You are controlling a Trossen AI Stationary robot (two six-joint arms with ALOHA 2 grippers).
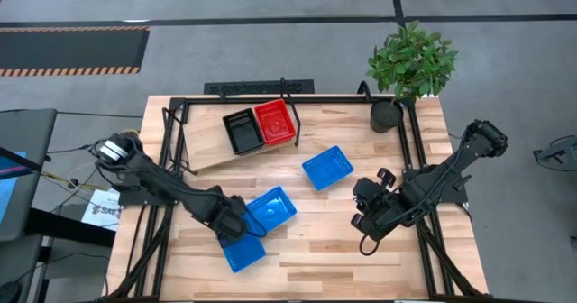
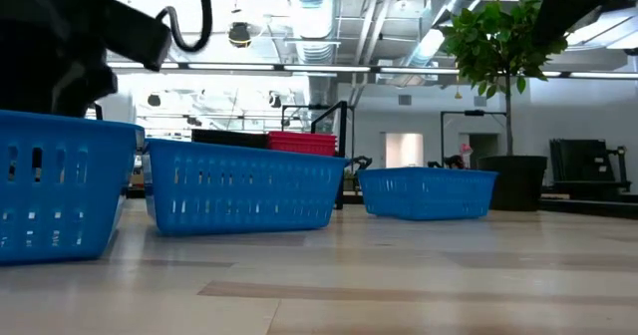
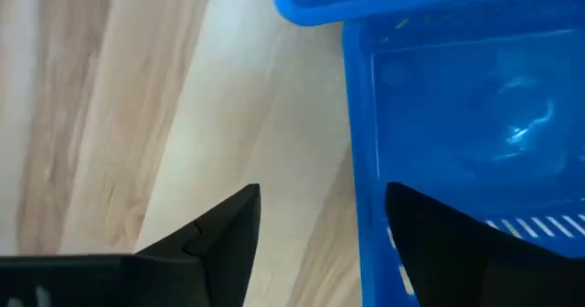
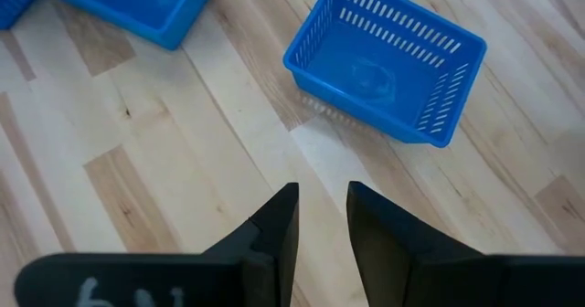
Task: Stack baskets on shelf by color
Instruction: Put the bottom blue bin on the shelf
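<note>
Three blue baskets lie bottom down on the tabletop: a near one (image 1: 243, 252) (image 2: 50, 197), a middle one (image 1: 271, 206) (image 2: 244, 187) and a far one (image 1: 327, 168) (image 4: 384, 60). A black basket (image 1: 241, 130) and a red basket (image 1: 275, 123) sit side by side on the tilted plywood shelf (image 1: 206, 141). My left gripper (image 1: 236, 228) (image 3: 320, 225) is open above the near blue basket's rim (image 3: 361, 188). One finger is over the wood and the other over the basket's inside. My right gripper (image 1: 364, 222) (image 4: 322, 217) hovers over bare wood, open by a narrow gap.
A potted plant (image 1: 410, 64) stands at the table's far right corner. Black frame bars (image 1: 410, 159) run along the table's sides. Bare wood lies between the baskets and my right gripper. A paper sheet (image 1: 101, 211) hangs off the table's left side.
</note>
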